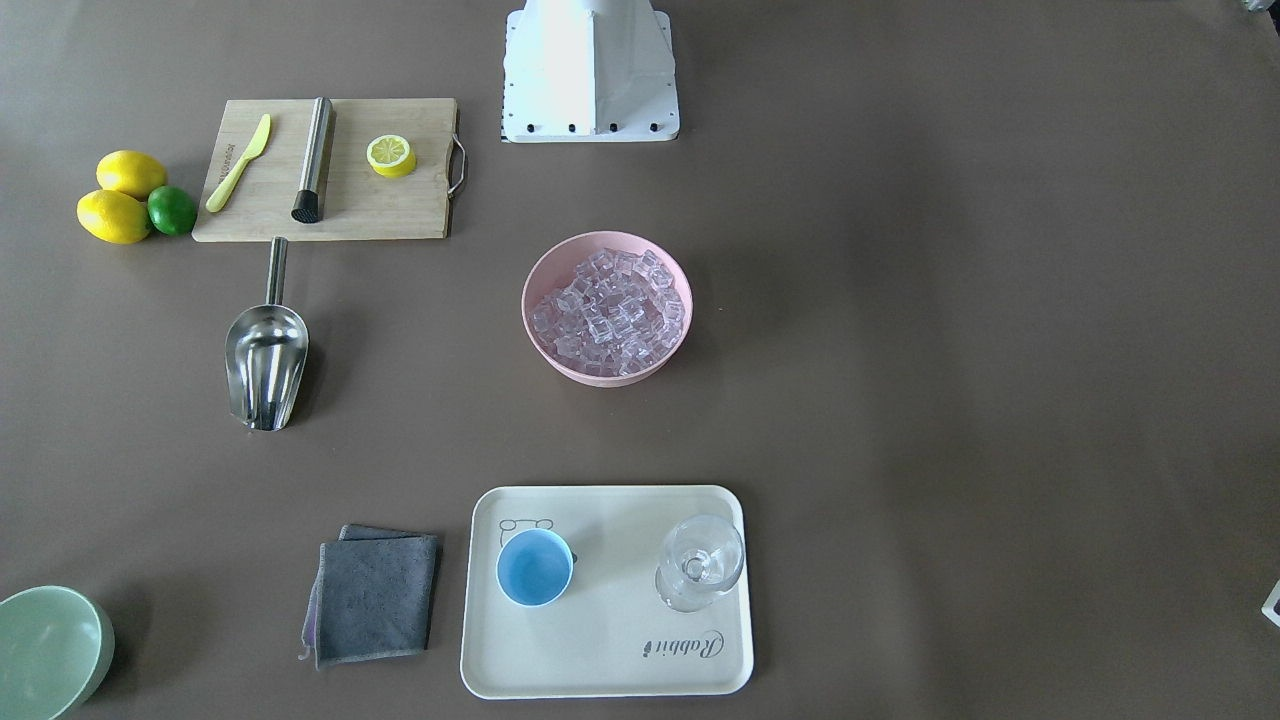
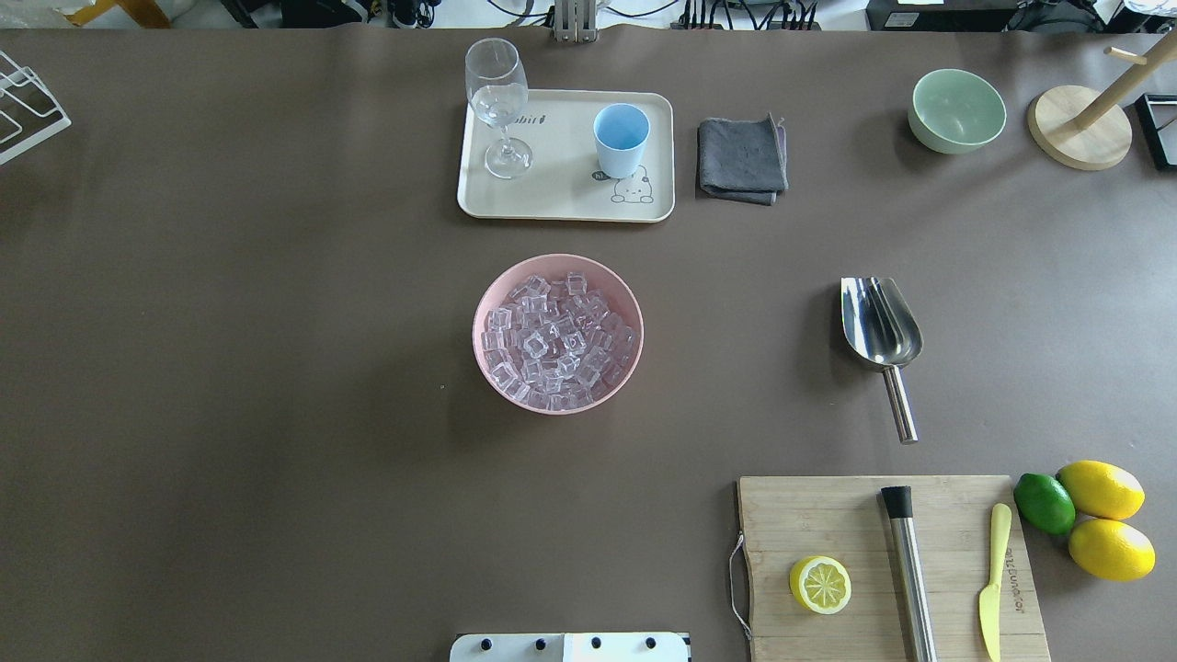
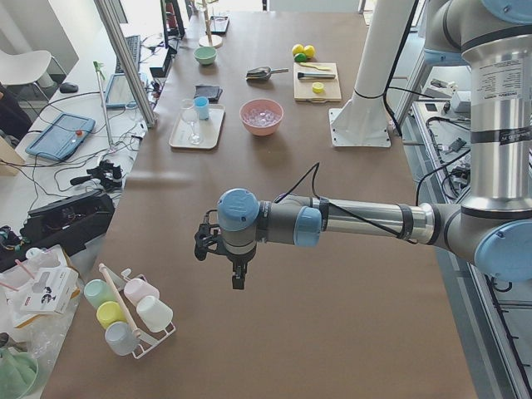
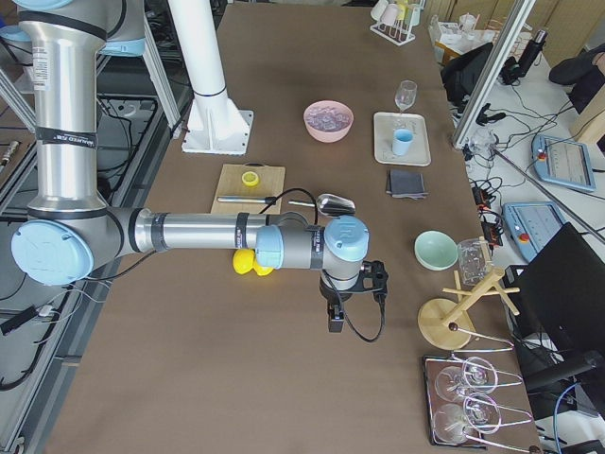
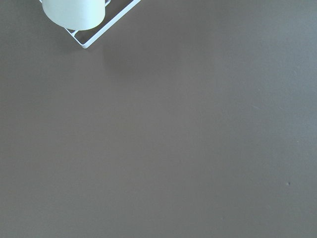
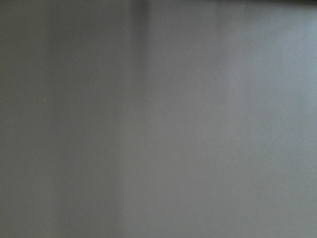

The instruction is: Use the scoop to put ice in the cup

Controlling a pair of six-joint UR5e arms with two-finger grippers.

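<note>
The clear ice cubes fill a pink bowl at the table's middle. The light-blue cup stands upright on a cream tray at the far side. The steel scoop lies on the table to the right of the bowl, with its handle pointing at the robot's side. My left gripper hangs over bare table near the left end, far from all of them. My right gripper hangs over the right end. Both show only in the side views, so I cannot tell if they are open or shut.
A stemmed glass shares the tray. A grey cloth and a green bowl lie to its right. A cutting board holds a lemon half, a steel rod and a yellow knife. Lemons and a lime lie beside it.
</note>
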